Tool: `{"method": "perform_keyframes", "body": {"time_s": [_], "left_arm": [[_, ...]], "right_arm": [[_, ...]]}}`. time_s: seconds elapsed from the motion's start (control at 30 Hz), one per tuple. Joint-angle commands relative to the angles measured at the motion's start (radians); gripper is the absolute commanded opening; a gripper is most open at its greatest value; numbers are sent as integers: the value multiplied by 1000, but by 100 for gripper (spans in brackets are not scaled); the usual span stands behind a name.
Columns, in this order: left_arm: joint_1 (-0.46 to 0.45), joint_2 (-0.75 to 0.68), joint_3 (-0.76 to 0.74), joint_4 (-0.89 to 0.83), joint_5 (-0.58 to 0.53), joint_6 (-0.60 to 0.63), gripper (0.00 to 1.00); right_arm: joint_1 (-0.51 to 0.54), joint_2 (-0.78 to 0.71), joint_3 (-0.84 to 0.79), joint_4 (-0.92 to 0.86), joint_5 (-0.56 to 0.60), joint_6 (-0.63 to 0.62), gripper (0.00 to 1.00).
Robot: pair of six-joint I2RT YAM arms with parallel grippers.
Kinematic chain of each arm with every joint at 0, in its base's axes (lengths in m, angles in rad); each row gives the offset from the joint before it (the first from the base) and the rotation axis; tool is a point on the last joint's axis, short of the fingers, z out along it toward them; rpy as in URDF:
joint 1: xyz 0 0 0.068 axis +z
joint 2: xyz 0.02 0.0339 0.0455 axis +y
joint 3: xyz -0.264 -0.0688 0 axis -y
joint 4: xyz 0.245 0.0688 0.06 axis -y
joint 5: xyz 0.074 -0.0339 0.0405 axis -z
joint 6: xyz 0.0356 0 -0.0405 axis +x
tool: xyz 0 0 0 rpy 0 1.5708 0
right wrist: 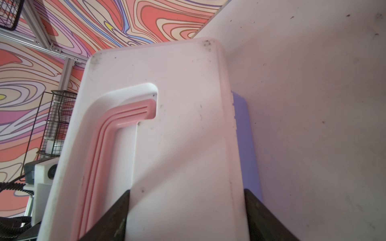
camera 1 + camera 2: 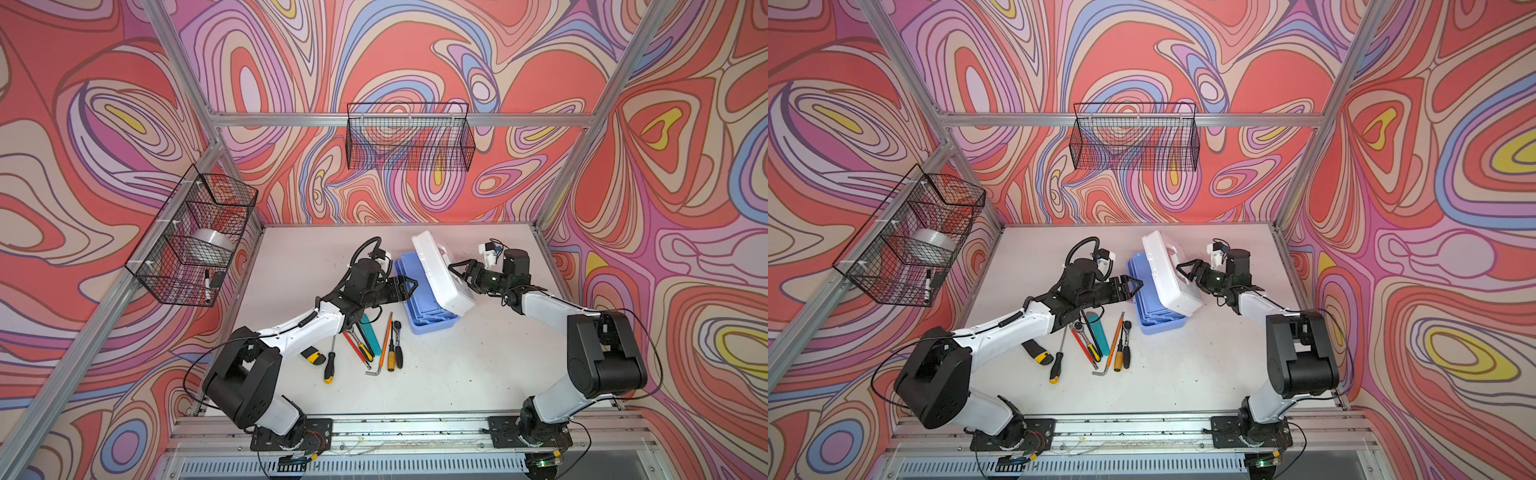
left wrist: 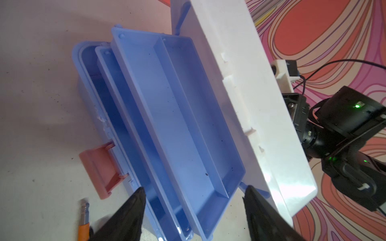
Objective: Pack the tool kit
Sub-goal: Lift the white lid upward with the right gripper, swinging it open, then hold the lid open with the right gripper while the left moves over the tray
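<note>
The tool kit stands open at the table's middle in both top views, its light blue base [image 2: 432, 323] [image 2: 1163, 323] flat on the table. The white lid [image 2: 440, 270] [image 2: 1169, 274] is tilted up over it. In the left wrist view the blue divided tray [image 3: 177, 116] is raised and empty, and the pink latch [image 3: 100, 171] hangs open. My left gripper [image 2: 409, 284] [image 3: 195, 191] is open just left of the tray. My right gripper [image 2: 454, 272] [image 1: 187, 192] is closed on the lid, beside the pink handle [image 1: 104, 146].
Loose tools lie in front of the kit: a black-and-yellow screwdriver [image 2: 329, 365], an orange screwdriver [image 2: 388, 340], a teal tool [image 2: 371, 334], a hex key [image 2: 376, 371] and a yellow-black knife [image 2: 313, 356]. Black wire baskets hang on the back wall [image 2: 409, 137] and the left wall [image 2: 195, 237].
</note>
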Motion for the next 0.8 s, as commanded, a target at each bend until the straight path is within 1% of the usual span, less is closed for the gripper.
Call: {"method": "perform_keyframes", "body": {"time_s": [0.0, 0.2, 0.3, 0.37, 0.43, 0.5, 0.67, 0.77], "left_arm": [[-7, 27, 40, 87, 50, -39, 71], [-19, 58, 77, 109, 78, -60, 61], [-18, 68, 88, 56, 52, -68, 58], [-18, 64, 83, 6, 22, -58, 58], [-18, 54, 63, -5, 1, -58, 57], [-19, 44, 43, 12, -5, -65, 57], [-19, 48, 55, -42, -22, -52, 57], [-18, 54, 53, -47, -24, -53, 57]], "right_arm": [[-11, -10, -24, 155, -79, 101, 36], [-21, 16, -75, 320, -113, 209, 37], [-27, 35, -95, 404, -123, 261, 37], [-31, 42, -102, 434, -131, 279, 37], [-36, 45, -110, 450, -135, 285, 37], [-40, 54, -117, 483, -142, 306, 37], [-47, 90, -140, 616, -162, 390, 37], [-49, 97, -148, 646, -167, 410, 38]]}}
